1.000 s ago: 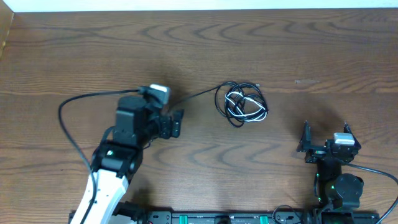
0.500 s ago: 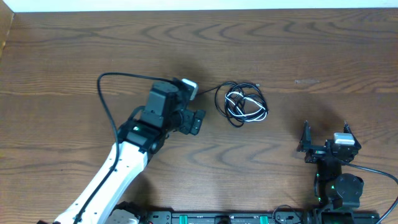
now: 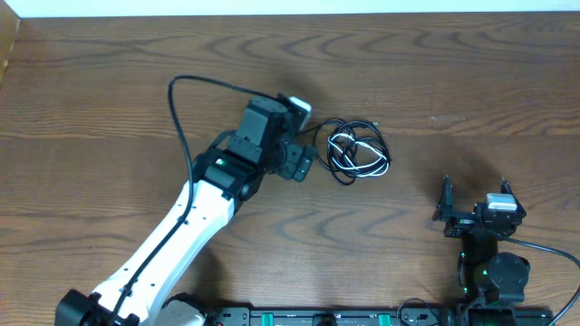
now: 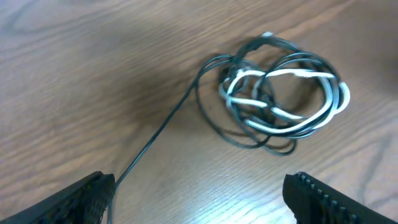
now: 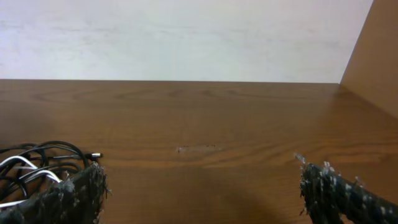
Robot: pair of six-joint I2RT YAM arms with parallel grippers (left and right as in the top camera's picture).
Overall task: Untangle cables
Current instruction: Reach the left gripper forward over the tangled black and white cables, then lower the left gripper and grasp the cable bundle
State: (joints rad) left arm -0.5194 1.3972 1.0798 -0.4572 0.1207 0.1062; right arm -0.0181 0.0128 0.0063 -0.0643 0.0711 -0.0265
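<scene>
Remote session, overhead and wrist views: a dark brown wooden table with wavy grain fills my screens, with a pale wall behind its far edge.

The left arm, a long white link ending in a blocky black wrist, stretches diagonally from the near edge toward the middle of the table. Its own thick black wire arcs out in a smooth loop to one side. The left jaws stand spread wide and hold nothing. In the left wrist view their ridged black pads sit at the two lower corners with bare wood between them.

The right arm, compact and black, sits folded near the front right edge, well apart from the work. The right jaws are fully parted and empty, with rough-textured pads low in their own view.

The cables lie on the table near its centre, just beside the left jaws. They form a loose roundish knot of thin glossy black loops wound through a shorter white cable. One black strand trails out of the knot in a near-straight line toward the left-hand pad. I cannot tell whether it touches the pad.

A small metal-tipped plug pokes out of the far side of the bundle.
</scene>
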